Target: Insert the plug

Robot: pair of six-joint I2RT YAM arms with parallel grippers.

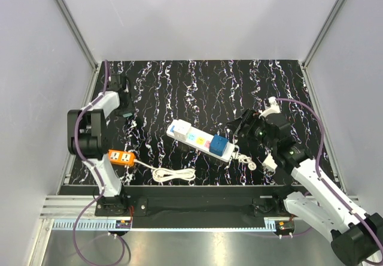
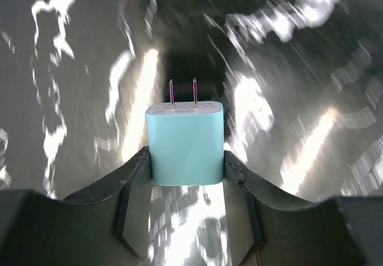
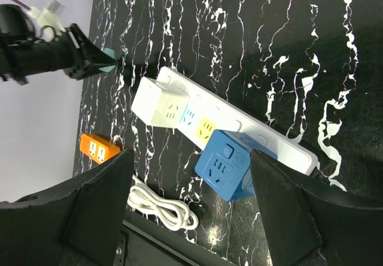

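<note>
Royal-blue plastic cube plug sits on the long white plastic power strip, at its 4 o'clock end. Can't tell if fully seated. Right gripper is wide open and empty, near the plug's 2 o'clock. Left gripper is clamped on a small pale teal cube charger, prongs outward, at the table's 9 o'clock.
</note>
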